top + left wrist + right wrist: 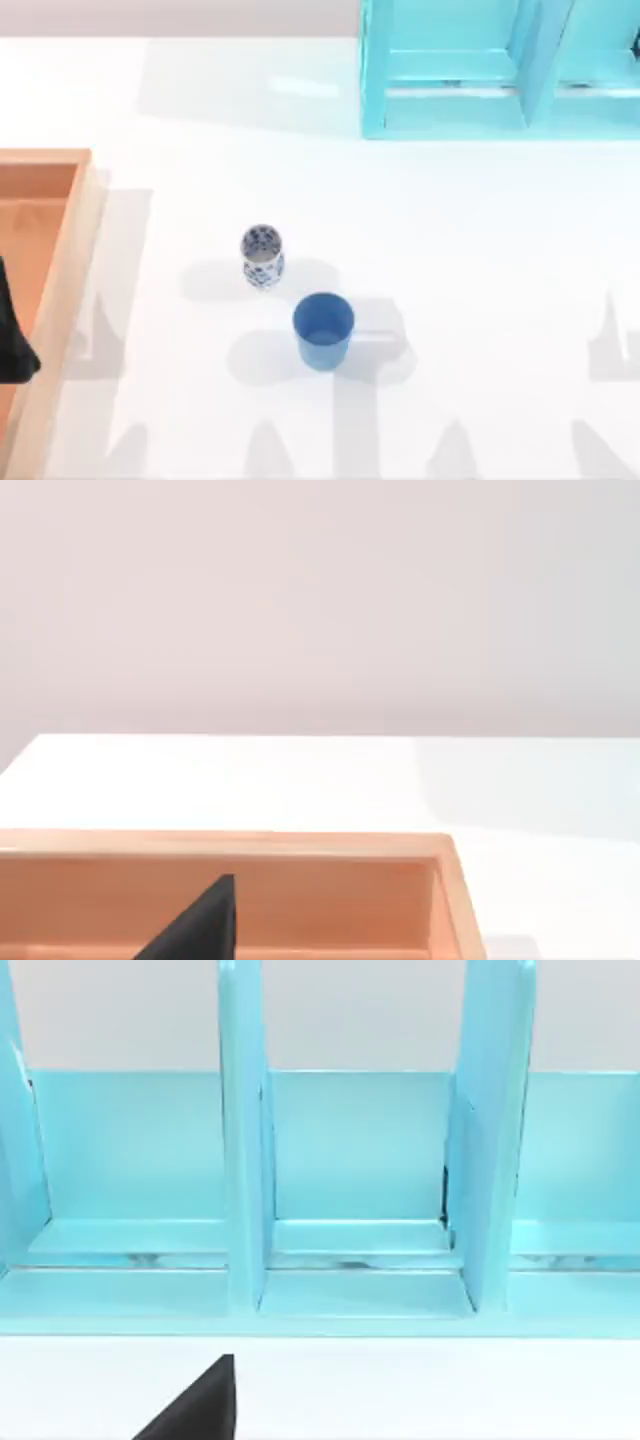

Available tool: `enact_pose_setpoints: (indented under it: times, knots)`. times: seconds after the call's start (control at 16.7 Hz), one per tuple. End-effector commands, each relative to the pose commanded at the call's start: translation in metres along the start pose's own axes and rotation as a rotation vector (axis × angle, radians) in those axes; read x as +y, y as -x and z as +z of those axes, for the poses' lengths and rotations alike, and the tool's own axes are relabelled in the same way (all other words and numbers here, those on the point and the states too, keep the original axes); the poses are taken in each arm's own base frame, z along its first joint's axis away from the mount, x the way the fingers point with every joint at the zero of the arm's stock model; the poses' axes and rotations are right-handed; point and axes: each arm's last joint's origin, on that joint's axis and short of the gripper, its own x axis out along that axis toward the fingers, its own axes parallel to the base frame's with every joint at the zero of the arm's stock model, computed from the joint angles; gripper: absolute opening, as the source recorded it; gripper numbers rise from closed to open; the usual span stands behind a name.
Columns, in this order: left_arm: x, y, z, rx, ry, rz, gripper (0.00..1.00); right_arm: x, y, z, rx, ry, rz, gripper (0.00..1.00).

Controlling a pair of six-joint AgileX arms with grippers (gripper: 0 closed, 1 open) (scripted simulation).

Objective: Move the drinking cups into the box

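Cups stand upright near the middle of the white counter in the top view. The patterned cup, slim and white with blue marks, sits just up and left of the plain blue cup; the two are close but apart. Both lie outside the box, which lies along the left edge of the frame, its lighter rim wall facing them. A dark part of the left arm hangs over the box at the far left edge. In the left wrist view a dark tip of the left claw shows above the box's floor; whether it is open or closed I cannot tell. The turquoise cabinet fills the upper right of the frame. The right claw shows one dark tip before that cabinet's open bays; its state I cannot tell either.
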Motion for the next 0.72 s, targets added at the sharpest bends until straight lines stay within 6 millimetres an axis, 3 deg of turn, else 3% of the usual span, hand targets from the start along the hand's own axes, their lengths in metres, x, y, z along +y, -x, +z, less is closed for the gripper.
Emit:
enact_pose_setpoints:
  times: [0.3,0.54,0.72]
  knots:
    - [-0.004,0.000,0.012,0.034,0.015,-0.045,1.00,0.000,0.000,0.000,0.000,0.000,0.000,1.00]
    - [-0.017,-0.006,0.052,0.181,0.059,-0.183,1.00,0.000,0.000,0.000,0.000,0.000,0.000,1.00]
    - [-0.034,-0.024,0.085,0.384,0.089,-0.296,1.00,0.000,0.000,0.000,0.000,0.000,0.000,1.00]
